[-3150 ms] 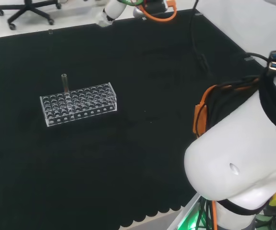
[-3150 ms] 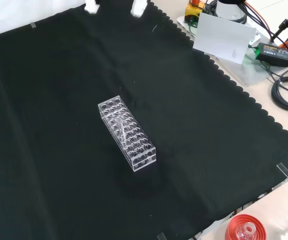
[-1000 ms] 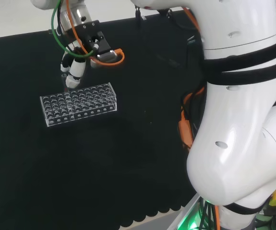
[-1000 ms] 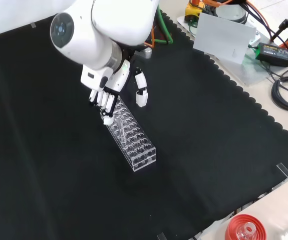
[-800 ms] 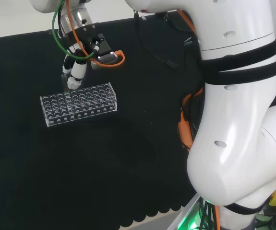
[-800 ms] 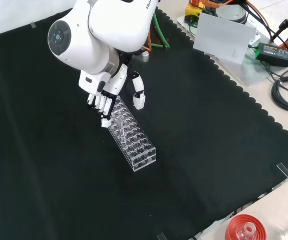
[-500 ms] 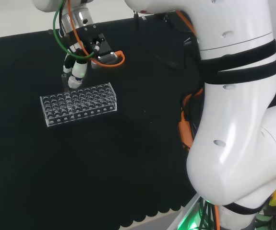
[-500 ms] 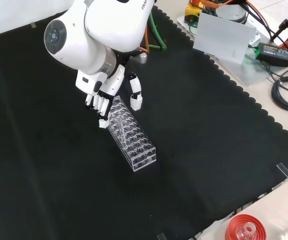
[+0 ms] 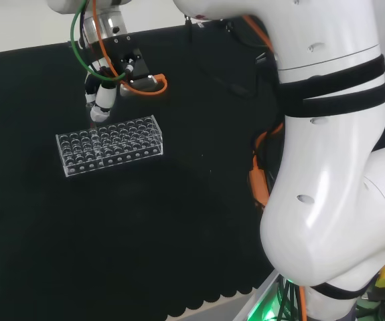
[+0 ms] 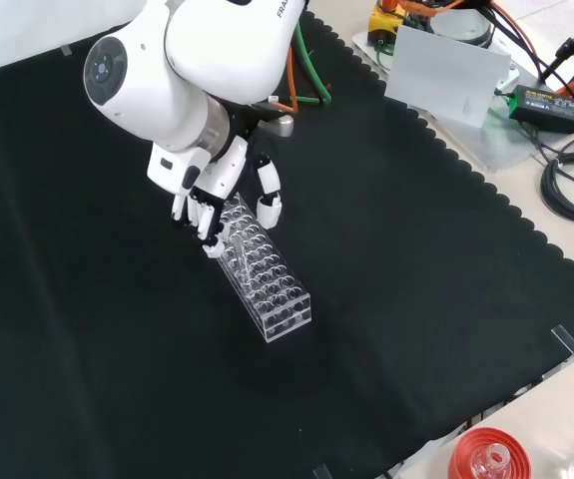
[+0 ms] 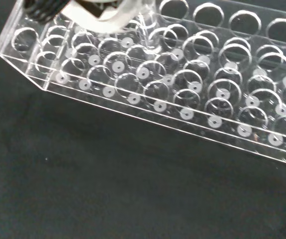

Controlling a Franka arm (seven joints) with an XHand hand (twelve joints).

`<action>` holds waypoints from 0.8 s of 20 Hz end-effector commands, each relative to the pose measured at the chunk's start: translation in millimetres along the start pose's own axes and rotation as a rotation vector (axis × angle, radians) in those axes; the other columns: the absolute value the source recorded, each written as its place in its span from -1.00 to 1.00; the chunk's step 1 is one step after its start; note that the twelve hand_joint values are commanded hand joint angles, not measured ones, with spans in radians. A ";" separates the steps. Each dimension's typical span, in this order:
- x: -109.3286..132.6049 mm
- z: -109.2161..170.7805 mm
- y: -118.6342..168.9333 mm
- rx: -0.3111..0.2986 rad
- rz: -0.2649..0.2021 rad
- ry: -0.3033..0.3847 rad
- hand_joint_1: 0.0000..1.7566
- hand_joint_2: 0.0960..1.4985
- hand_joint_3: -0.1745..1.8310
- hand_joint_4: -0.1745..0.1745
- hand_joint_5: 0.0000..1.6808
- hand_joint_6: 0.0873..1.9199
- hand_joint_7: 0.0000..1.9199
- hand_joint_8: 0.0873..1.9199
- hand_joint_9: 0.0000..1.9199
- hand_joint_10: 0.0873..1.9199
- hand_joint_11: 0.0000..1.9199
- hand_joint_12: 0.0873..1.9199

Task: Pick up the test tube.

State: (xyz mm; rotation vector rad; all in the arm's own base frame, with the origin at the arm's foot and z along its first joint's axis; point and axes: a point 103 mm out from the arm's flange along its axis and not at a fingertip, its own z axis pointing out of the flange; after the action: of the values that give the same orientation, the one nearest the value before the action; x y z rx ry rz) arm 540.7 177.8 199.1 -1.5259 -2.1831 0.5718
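black cloth (image 10: 416,259) | hand (image 10: 207,190) over clear rack (image 10: 260,269) end, fingers (image 9: 102,107) pointing down | cannot tell if grasping

Over the arm's big white links (image 9: 326,167) on the right, I look down on a desk (image 9: 179,234) draped in black cloth, where a clear plastic rack (image 9: 109,144) pierced with rows of round holes lies towards the left. My hand (image 9: 103,101) hangs just above the rack's far edge near its left end, its white fingers (image 9: 100,112) pointing down at the spot where the test tube stands, though I cannot tell whether they touch or grip it. Orange and green cables (image 9: 145,83) loop round the wrist above the hand.
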 end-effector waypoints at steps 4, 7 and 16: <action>15.0 1.0 9.3 0.001 -0.018 -0.011 0.10 -0.18 -0.30 -0.68 -0.51 -0.18 -0.17 -0.19 -0.31 -0.16 -0.67 0.52; 16.7 3.3 11.7 -0.007 -0.009 -0.020 0.15 -0.20 -0.26 -0.82 -0.40 -0.15 -0.10 -0.21 -0.24 -0.20 -0.63 0.50; 22.4 7.7 21.7 -0.037 0.015 -0.018 0.27 -0.29 -0.17 -1.00 0.02 -0.23 0.28 -0.40 0.06 -0.37 -0.45 0.41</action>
State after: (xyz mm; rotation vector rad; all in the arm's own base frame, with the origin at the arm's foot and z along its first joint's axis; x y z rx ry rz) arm 545.6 200.9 186.6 -1.5475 -2.2072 0.5735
